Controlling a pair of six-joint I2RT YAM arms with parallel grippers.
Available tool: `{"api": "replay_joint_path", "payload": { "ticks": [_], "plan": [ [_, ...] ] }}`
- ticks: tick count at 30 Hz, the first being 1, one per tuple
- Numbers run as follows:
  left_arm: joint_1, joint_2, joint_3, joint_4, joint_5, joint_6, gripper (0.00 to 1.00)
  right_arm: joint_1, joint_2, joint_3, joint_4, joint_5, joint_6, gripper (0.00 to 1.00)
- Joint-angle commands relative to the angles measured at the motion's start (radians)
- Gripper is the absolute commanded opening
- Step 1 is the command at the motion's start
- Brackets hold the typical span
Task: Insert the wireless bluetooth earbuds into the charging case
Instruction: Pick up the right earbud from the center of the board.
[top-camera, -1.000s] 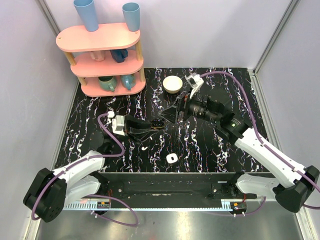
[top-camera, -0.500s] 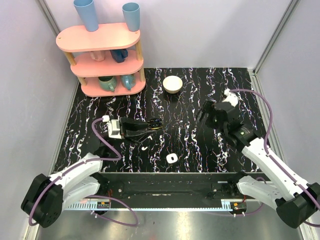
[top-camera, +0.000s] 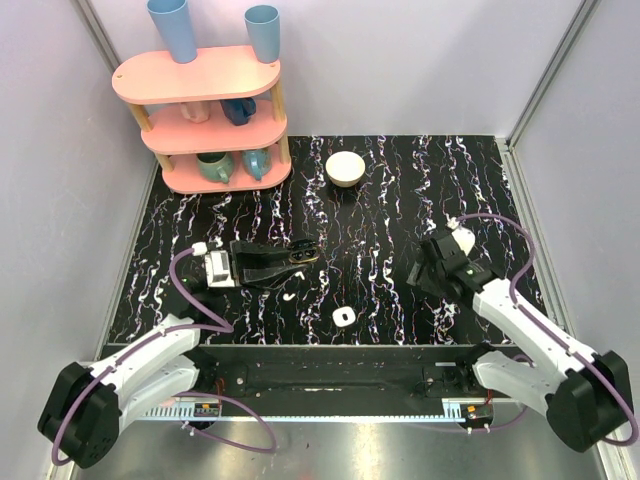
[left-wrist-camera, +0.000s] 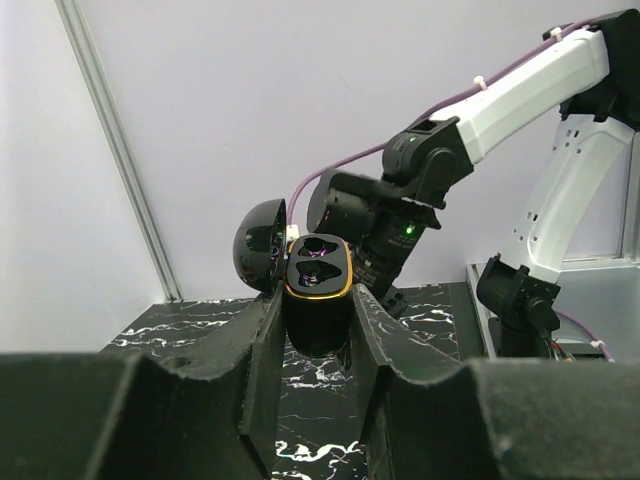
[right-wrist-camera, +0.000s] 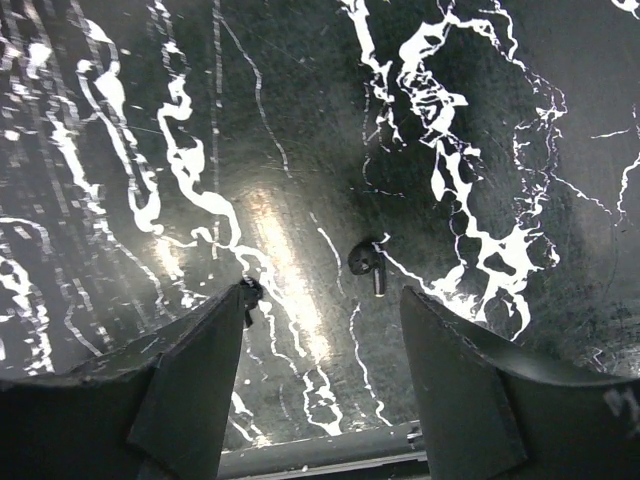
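Observation:
The charging case (left-wrist-camera: 318, 275) I see is black and glossy with a gold rim, not white. Its domed lid (left-wrist-camera: 258, 245) is open and its two wells look empty. My left gripper (left-wrist-camera: 316, 312) is shut on it and holds it upright above the table; both also show in the top view (top-camera: 298, 257). My right gripper (right-wrist-camera: 322, 295) is open and points down at the table, right of centre in the top view (top-camera: 425, 272). A small black earbud (right-wrist-camera: 366, 264) lies on the table between its fingers. Another small black piece (right-wrist-camera: 249, 294) sits by its left fingertip.
A small white rounded-square piece with a dark spot (top-camera: 342, 317) and a tiny white curved piece (top-camera: 288, 296) lie near the front edge. A white bowl (top-camera: 346, 167) stands at the back. A pink shelf (top-camera: 205, 120) with cups fills the back left.
My right arm has pulled back from beside the case to the right and nearer, and now points down at the table. My left gripper has drifted slightly left with the case.

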Motion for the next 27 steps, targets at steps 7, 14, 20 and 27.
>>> {"api": "replay_joint_path", "payload": {
  "ticks": [7,14,20,27],
  "plan": [
    [-0.004,-0.014,0.001,0.228,0.026,0.019,0.00,-0.037,0.220,0.071,-0.022,-0.013,-0.090,0.63],
    [-0.004,-0.022,-0.001,0.219,0.026,0.022,0.00,-0.074,0.322,0.094,-0.023,-0.070,-0.121,0.60],
    [-0.004,-0.021,0.001,0.216,0.031,0.024,0.00,-0.130,0.349,0.051,0.049,-0.196,-0.090,0.60],
    [-0.004,-0.014,0.002,0.213,0.034,0.027,0.00,-0.130,0.376,0.010,0.082,-0.191,-0.052,0.62]
  ]
}}
